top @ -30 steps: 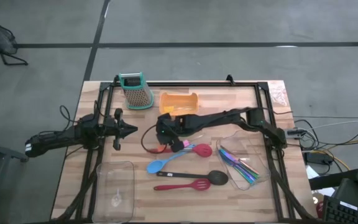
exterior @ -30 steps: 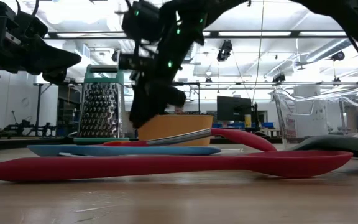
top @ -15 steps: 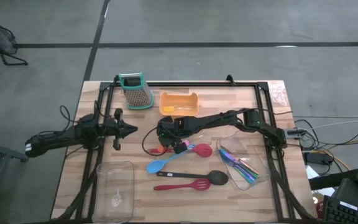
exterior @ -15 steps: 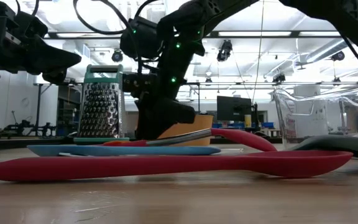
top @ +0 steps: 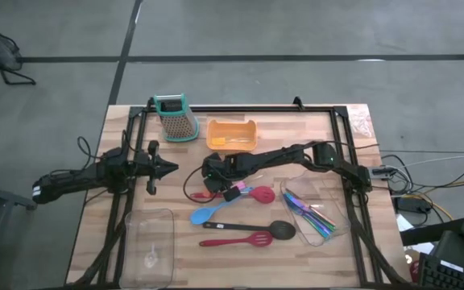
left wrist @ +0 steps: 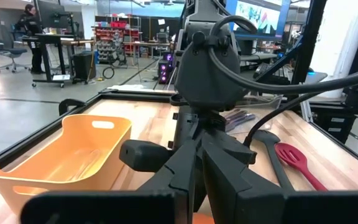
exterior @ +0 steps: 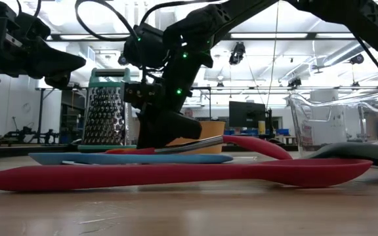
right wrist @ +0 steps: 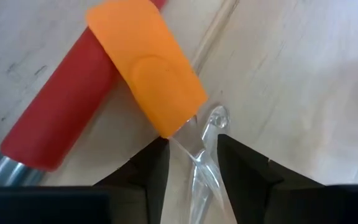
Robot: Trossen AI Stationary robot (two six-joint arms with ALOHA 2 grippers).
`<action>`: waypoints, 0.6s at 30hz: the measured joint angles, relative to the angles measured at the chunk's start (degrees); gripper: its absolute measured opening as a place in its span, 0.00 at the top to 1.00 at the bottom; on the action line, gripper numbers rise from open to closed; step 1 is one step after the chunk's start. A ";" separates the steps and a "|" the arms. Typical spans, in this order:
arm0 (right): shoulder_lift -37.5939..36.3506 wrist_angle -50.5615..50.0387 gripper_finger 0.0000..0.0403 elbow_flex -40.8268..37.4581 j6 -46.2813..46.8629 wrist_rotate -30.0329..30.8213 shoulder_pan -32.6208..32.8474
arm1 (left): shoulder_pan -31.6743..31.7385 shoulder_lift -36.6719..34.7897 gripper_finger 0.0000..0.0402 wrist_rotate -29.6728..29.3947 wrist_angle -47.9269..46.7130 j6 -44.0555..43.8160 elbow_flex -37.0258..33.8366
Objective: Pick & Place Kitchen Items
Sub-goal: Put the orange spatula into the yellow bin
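No legible writing. Right gripper (right wrist: 191, 155) is low over the desk (top: 296, 129), jaws apart around a clear handle (right wrist: 202, 163) beside the orange spatula (right wrist: 145, 59). Left gripper (top: 167, 168) waits, jaws together.

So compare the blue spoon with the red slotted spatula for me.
The blue spoon has a solid bowl; the red slotted spatula has a head cut with slots. The spoon lies diagonally, nearer the table's middle; the spatula lies almost level, nearer the front edge. Both are long-handled and flat on the wood.
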 joint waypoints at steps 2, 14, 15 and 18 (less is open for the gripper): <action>-0.02 -0.18 0.70 -0.01 0.72 -0.01 0.00 | 0.01 -0.01 0.91 -0.02 0.00 -0.02 0.00; 0.25 -2.56 0.96 3.32 3.99 -0.16 0.15 | -0.01 0.00 0.91 0.00 0.00 0.01 0.00; 0.28 -3.27 0.96 3.81 4.63 -0.18 0.20 | -0.01 -0.01 0.91 0.00 0.00 0.01 -0.02; 0.31 -6.20 0.97 5.73 6.42 -0.20 0.28 | 0.01 -0.01 0.91 0.00 0.00 -0.02 0.00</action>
